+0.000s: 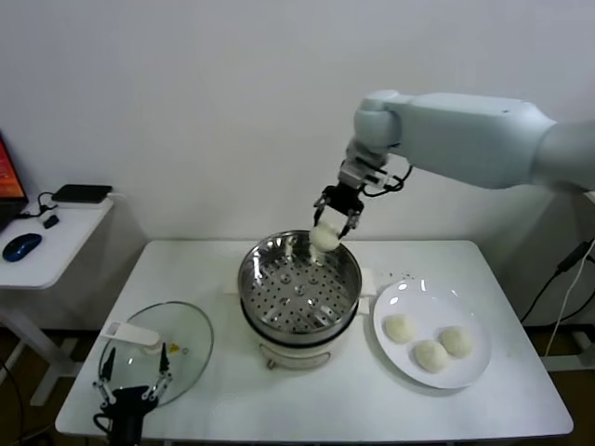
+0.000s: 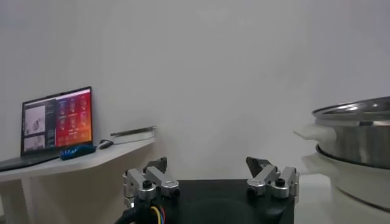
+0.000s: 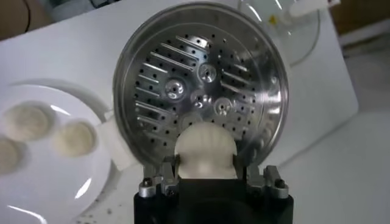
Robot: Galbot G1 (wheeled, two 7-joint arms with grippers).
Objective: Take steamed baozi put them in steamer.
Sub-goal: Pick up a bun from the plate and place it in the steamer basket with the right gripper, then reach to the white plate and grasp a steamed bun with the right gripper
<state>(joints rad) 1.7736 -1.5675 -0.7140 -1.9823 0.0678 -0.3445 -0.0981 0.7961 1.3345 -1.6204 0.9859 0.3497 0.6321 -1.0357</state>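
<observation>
The right end effector (image 1: 333, 219) hangs over the far rim of the steamer (image 1: 299, 295), pinching one bun (image 1: 324, 238) between its fingers. The bun is up in the air, not touching the steel. Three more buns (image 1: 429, 346) lie close together on the plate (image 1: 400, 299), just to the right of the steamer on the white bench (image 1: 232, 400).

The head view shows the whole bench, with the glass lid (image 1: 181, 358) lying flat near the front left corner. The left end effector (image 1: 130, 388) sits low at the front edge beside that lid, fingers spread and holding nothing.

The right wrist view looks straight down. There the held bun (image 3: 205, 150) shows big and round in the end effector (image 3: 207, 173), with the steamer floor (image 3: 201, 91) full of small holes under it. Both that view and the head view show the steamer has no bun inside. The plate (image 3: 36, 182) is cut off at the edge, so one bun is only half seen.

The left wrist view looks sideways from low down. It shows the spread fingers (image 2: 149, 181) and just a slice of the steamer wall (image 2: 356, 137). It also shows a laptop (image 2: 58, 122) on a side desk (image 2: 91, 158), which the head view mostly cuts off. No buns show in that view.
</observation>
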